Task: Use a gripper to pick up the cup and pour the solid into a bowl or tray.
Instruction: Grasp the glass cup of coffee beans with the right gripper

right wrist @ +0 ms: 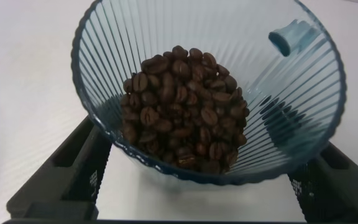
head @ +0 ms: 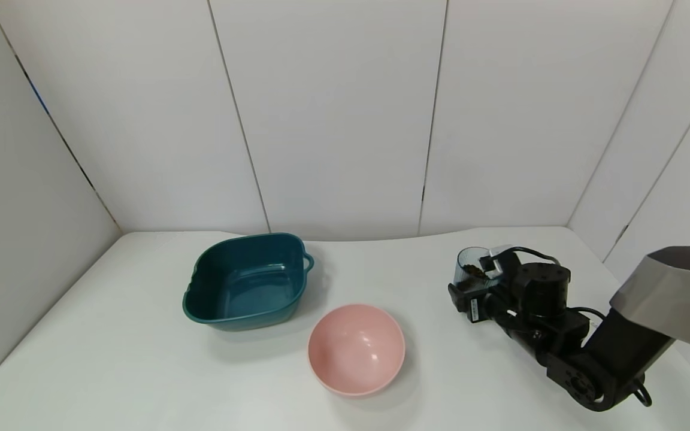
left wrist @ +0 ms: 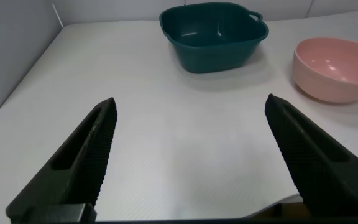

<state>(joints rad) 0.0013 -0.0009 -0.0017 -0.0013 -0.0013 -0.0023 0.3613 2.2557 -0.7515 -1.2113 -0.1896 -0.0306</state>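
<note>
The ribbed blue-grey cup [head: 469, 267] stands on the white table at the right, holding dark brown beans [right wrist: 182, 109]. A small tab [right wrist: 291, 35] sits at its rim. My right gripper [head: 474, 281] is open, with one finger on each side of the cup's lower part; I cannot tell whether the fingers [right wrist: 73, 171] touch it. The dark teal basin [head: 246, 281] sits left of centre and looks empty; it also shows in the left wrist view [left wrist: 215, 34]. My left gripper [left wrist: 191, 109] is open and empty over the near left of the table, out of the head view.
A round pink bowl [head: 356, 349] sits empty in front of the basin, between it and the cup; it also shows in the left wrist view [left wrist: 334, 67]. White wall panels close off the back and both sides of the table [head: 111, 335].
</note>
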